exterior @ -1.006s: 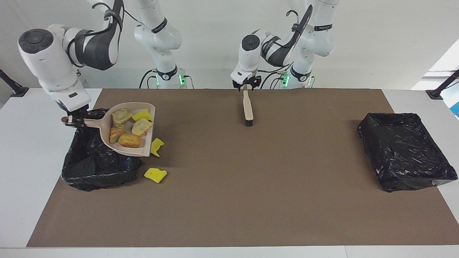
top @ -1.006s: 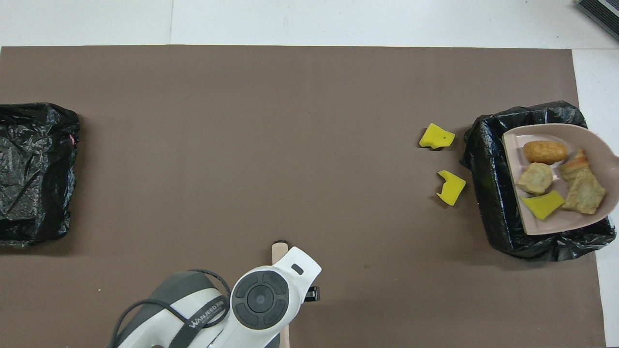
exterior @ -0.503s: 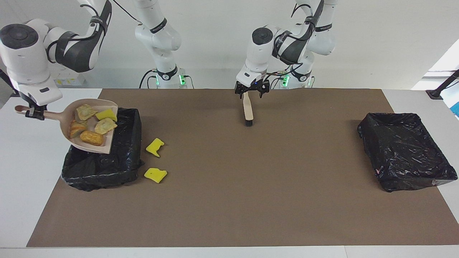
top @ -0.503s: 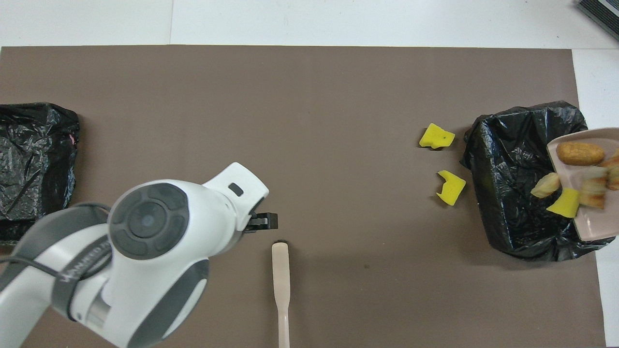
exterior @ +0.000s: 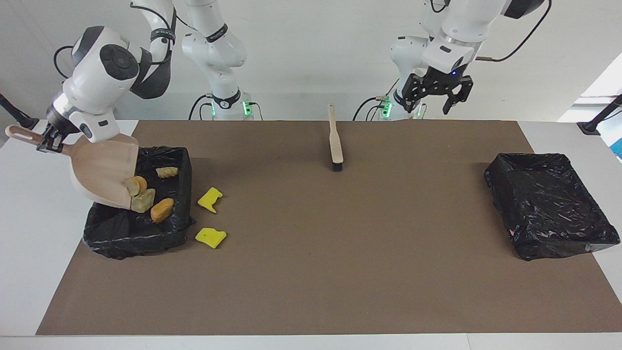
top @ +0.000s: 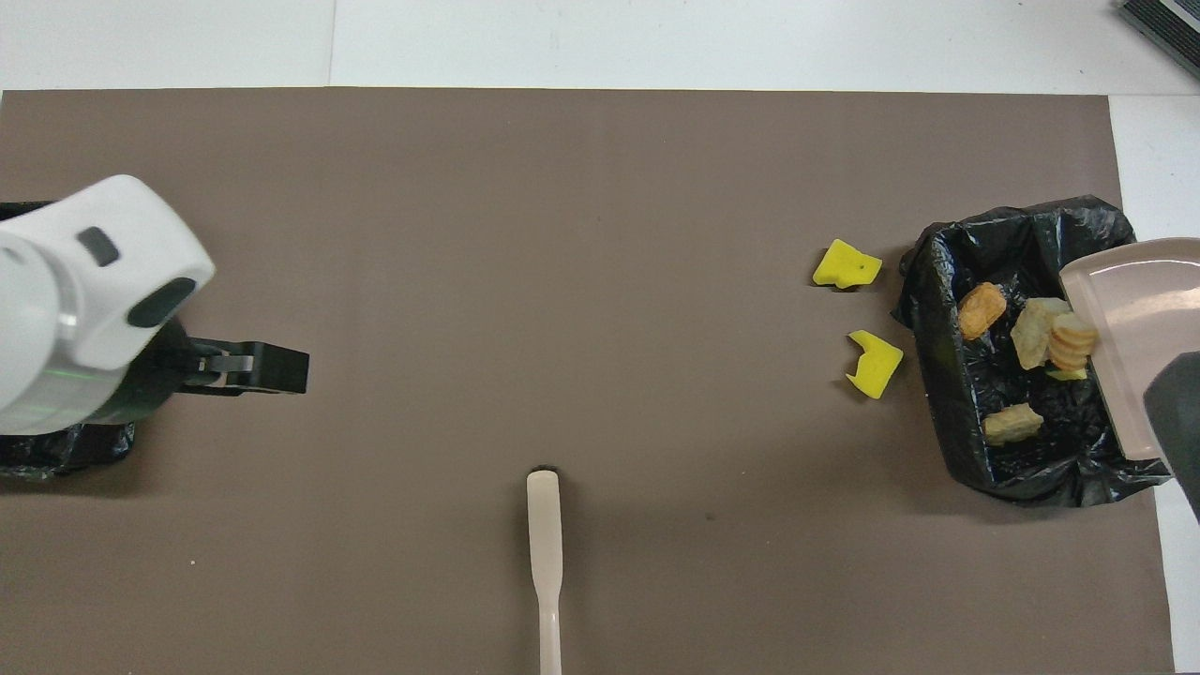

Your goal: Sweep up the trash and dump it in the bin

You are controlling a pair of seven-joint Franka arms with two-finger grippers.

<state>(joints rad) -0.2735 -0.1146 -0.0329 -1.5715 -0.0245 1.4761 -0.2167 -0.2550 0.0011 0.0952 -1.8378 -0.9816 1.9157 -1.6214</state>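
The trash (exterior: pixel 146 194) is mostly tumbling into the black-lined bin (exterior: pixel 114 236) at the right arm's end of the table: brown bread-like lumps sit at the lip of the tilted beige dustpan (exterior: pixel 102 170) and on the liner below it. Two yellow sponge pieces (exterior: pixel 210 200) lie on the brown mat (exterior: pixel 340 253) just beside that bin, toward the middle of the table, one nearer the robots than the other.

The right gripper (exterior: pixel 48 142) is clamped on the dustpan's handle, holding the pan raised and tipped steeply over the bin. Only the facing view shows this grip; from overhead the pan's edge (top: pixel 1125 319) and a dark bit of the arm enter at the frame's side, but that view looks straight down into the bin (top: pixel 947 394) and shows four lumps (top: pixel 982 310) spread inside, with a sliver of yellow under one.

The left gripper (exterior: pixel 436 95) hangs high in the air with its fingers spread wide and holding nothing. Overhead it appears over the edge of the second black-lined bin (exterior: pixel 549 204) at the left arm's end.

The beige brush (exterior: pixel 335 141) lies flat on the mat mid-table, close to the robots, bristle end pointing away from them.
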